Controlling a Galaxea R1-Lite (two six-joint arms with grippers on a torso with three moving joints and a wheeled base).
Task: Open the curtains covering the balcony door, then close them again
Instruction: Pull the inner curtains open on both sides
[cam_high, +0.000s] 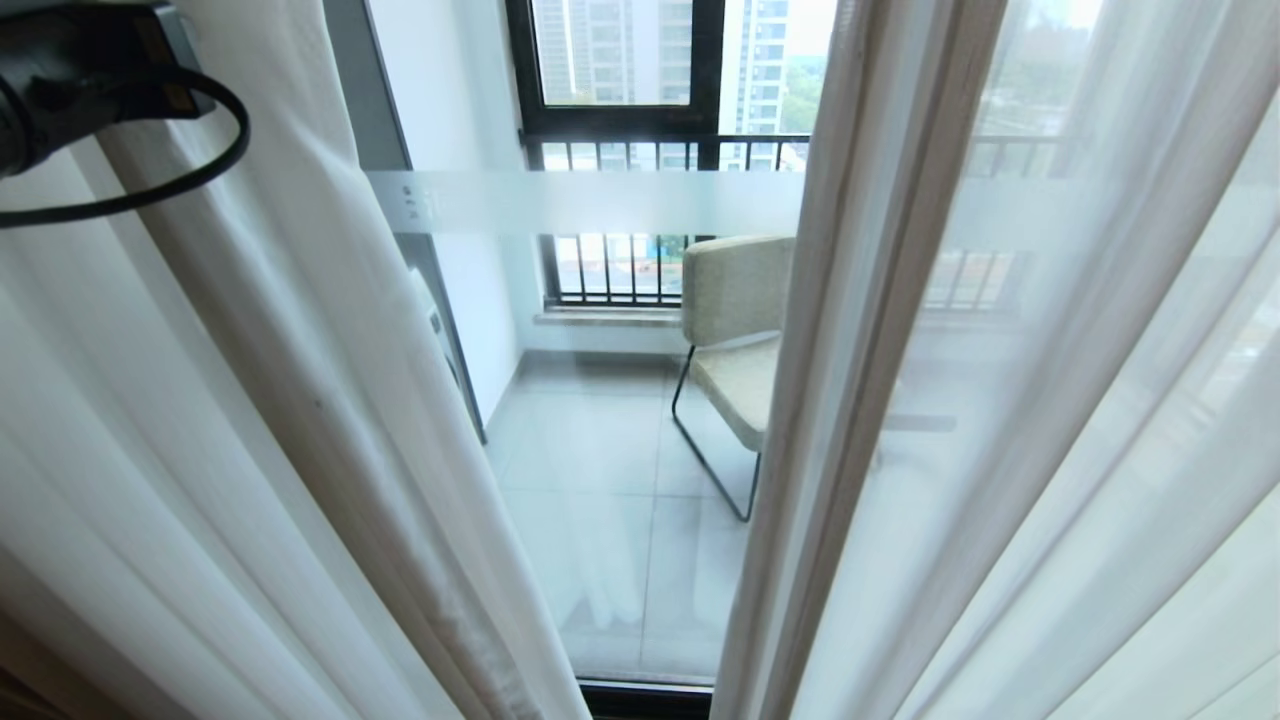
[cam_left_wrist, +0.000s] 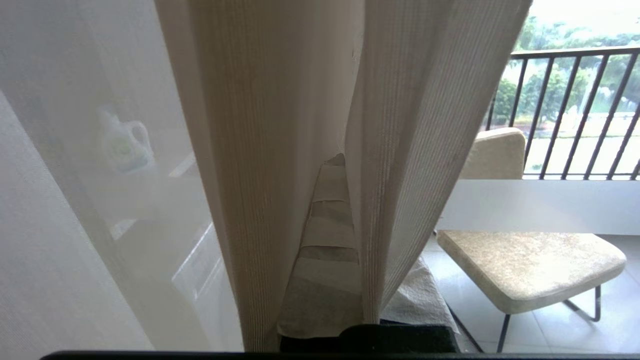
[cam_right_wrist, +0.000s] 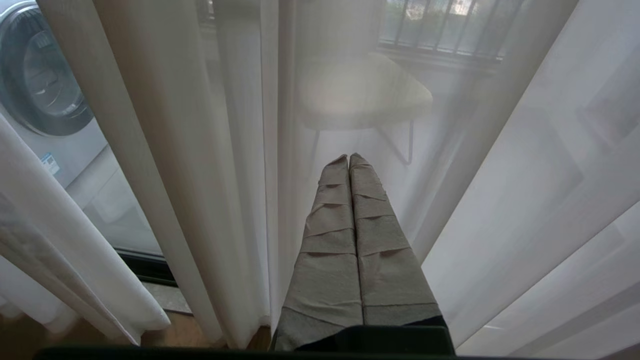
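The curtains (cam_high: 330, 420) hang parted either side of the balcony door (cam_high: 610, 420). The left hand (cam_left_wrist: 340, 165), pressed together, sits tucked among the left panel's folds; the right hand (cam_right_wrist: 348, 160), also pressed together, hangs before the sheer. The fabric looks light and soft; better gathered at the leading edge.

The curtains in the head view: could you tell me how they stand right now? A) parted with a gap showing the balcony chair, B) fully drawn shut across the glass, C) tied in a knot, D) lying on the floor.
A: the curtains hang parted, and through the gap the balcony door glass shows the chair outside.
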